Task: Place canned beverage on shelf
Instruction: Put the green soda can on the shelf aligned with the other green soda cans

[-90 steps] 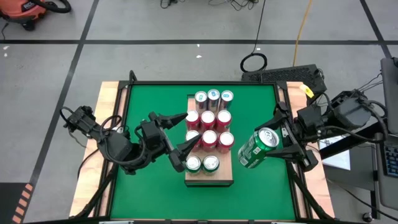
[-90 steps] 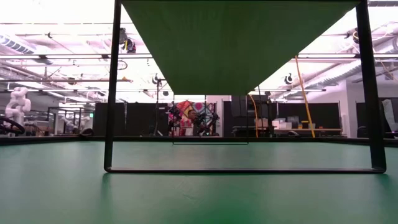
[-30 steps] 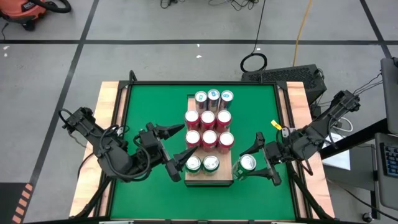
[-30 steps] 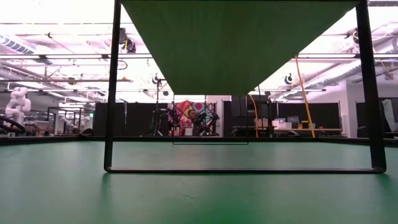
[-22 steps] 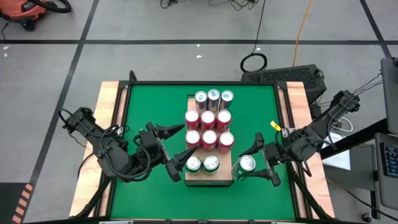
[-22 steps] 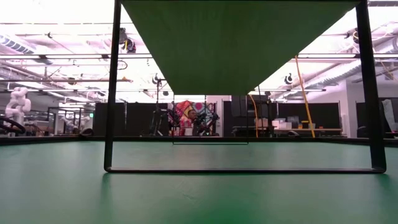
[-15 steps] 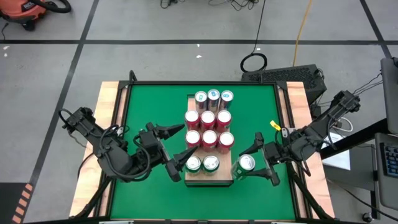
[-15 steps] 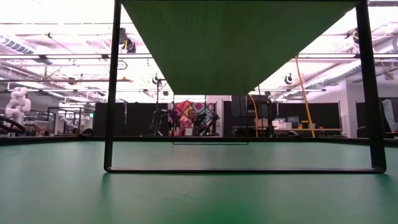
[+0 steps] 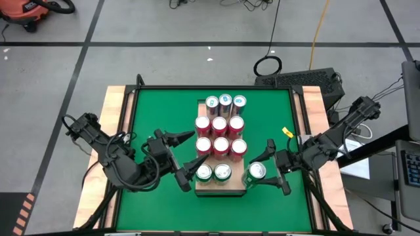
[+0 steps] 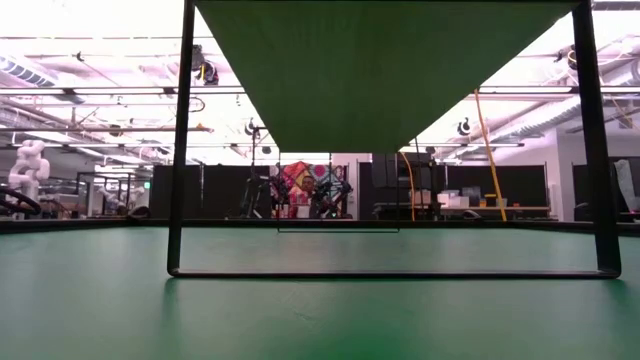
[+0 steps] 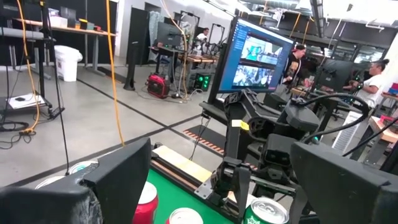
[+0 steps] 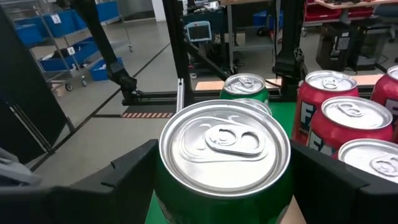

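Note:
The shelf (image 9: pixel 231 188) is a pale wooden block in the middle of the green table. On it stand three silver-topped cans (image 9: pixel 226 100) at the far end, two rows of red cans (image 9: pixel 220 136) and two green cans (image 9: pixel 214 172) near the front. My right gripper (image 9: pixel 258 172) is shut on a third green can (image 9: pixel 255 170) at the shelf's near right corner; that can also fills the right wrist view (image 12: pixel 225 149). My left gripper (image 9: pixel 191 152) stands open just left of the shelf, level, with nothing between its fingers (image 11: pixel 118 177). My right gripper pinches the green can's side wall (image 12: pixel 163 190) between its two fingers (image 12: pixel 339 186), one on each side. The fingers come in about level from the table's right side. The can stands upright, top up; I cannot tell whether its base rests on the shelf.
Bare green table (image 9: pixel 157 111) lies left and right of the shelf, edged by narrow wooden strips (image 9: pixel 117 105). In the low view a black frame (image 10: pixel 180 150) stands on the green surface. A person's work stations and screens show beyond the table in the left wrist view.
Three seconds ago my right gripper held the green can high and tipped over right of the shelf. It has since come down toward the near edge and the shelf's corner, and the can now stands upright. In the last half second my right gripper and the can have moved a little left, toward the shelf.

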